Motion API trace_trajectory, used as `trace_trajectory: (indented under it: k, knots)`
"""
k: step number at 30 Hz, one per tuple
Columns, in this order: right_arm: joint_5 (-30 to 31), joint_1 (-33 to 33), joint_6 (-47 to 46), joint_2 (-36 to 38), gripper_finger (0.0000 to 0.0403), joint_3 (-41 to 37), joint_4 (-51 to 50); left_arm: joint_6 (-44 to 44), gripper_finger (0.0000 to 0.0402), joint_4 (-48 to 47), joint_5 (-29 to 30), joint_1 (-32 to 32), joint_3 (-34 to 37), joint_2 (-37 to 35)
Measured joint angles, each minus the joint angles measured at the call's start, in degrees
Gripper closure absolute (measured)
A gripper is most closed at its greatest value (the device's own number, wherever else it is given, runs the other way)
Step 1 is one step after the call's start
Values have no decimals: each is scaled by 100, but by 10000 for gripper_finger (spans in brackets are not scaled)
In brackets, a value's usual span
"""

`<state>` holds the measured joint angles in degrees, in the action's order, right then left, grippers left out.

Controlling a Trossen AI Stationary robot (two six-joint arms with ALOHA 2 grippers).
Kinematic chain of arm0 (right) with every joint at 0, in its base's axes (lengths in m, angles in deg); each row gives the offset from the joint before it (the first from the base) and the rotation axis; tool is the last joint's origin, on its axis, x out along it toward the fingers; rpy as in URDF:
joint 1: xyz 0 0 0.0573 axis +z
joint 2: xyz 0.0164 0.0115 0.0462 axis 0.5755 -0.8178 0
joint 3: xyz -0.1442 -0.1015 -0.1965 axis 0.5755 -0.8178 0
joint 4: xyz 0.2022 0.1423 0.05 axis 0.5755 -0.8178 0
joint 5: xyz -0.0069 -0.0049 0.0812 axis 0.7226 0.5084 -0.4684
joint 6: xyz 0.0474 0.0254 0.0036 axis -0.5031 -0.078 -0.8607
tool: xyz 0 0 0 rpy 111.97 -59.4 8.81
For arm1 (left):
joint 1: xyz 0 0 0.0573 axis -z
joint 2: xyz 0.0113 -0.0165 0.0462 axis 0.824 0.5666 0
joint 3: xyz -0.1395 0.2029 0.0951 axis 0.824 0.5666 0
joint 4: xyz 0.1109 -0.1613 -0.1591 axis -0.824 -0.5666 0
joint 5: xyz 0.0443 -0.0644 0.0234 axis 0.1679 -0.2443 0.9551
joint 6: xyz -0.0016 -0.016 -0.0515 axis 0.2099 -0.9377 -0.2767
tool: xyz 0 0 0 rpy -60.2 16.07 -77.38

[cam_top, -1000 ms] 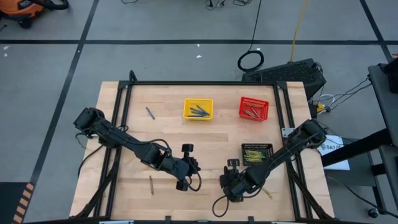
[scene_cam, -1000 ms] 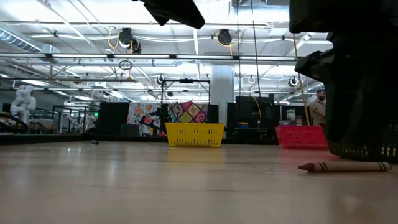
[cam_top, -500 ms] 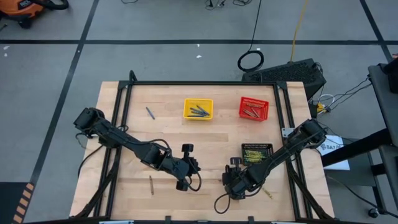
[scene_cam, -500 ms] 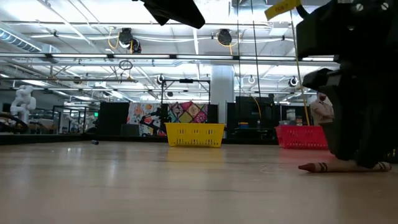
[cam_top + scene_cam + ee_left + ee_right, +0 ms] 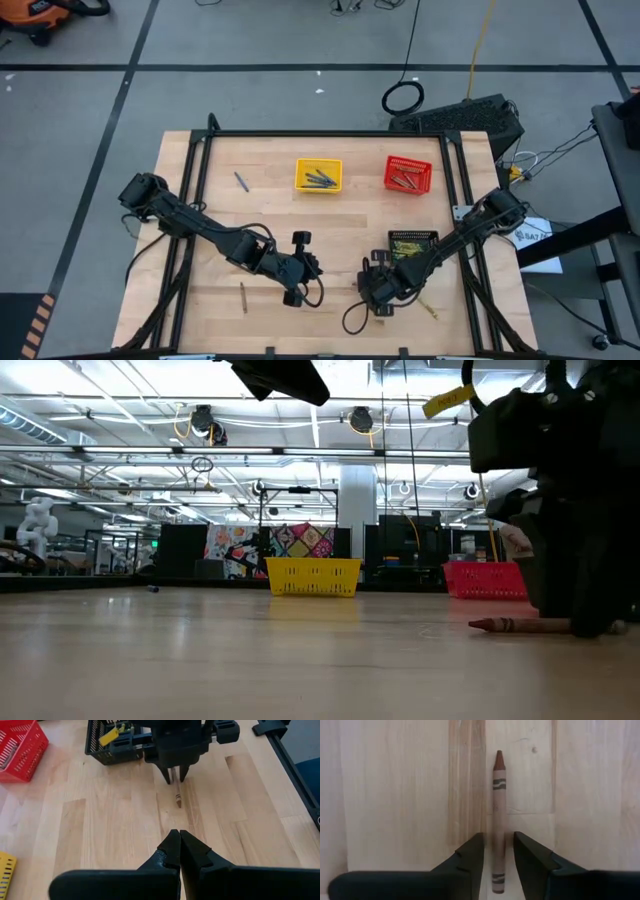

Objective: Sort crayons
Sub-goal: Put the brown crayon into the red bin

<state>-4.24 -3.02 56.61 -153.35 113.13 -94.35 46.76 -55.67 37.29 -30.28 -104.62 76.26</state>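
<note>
A brown-red crayon (image 5: pixel 499 795) lies flat on the wooden table (image 5: pixel 200 230), near the front and right of the middle. My right gripper (image 5: pixel 498 852) points down over the crayon's blunt end, open, one finger on each side. A narrow gap shows on both sides. In the low view the gripper hides part of the crayon (image 5: pixel 510 625) near that end. My left gripper (image 5: pixel 178 836) hangs shut above the table, to the left of the crayon (image 5: pixel 178 799), and holds nothing.
A yellow basket (image 5: pixel 318 175) and a red basket (image 5: pixel 408 173) stand at the back. A black basket (image 5: pixel 413 245) sits just behind my right gripper (image 5: pixel 378 300). Loose crayons lie at the far left (image 5: pixel 241 181), near left (image 5: pixel 243 297) and near right (image 5: pixel 428 310).
My right gripper has come down onto the table over the crayon's blunt end, so that its fingers now stand on either side of it.
</note>
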Motion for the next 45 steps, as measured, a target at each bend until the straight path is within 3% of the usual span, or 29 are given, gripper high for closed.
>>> trace_trajectory:
  k: [8,19,26,35,45]
  knots:
    - [-297,-145,-270,-7,392,-9,56,0,401,0,7,0,-2,-2]
    - [-539,-178,-557,57,401,35,67,0,401,-4,11,0,-2,-2]
    - [-617,-168,-681,477,402,89,117,-2,401,-28,17,0,-3,-4]
    - [452,-306,-778,1308,402,98,-1295,-2,401,-31,20,0,-2,-4]
    - [902,-885,-516,2147,403,98,-2508,-4,401,-30,20,0,-2,-4]
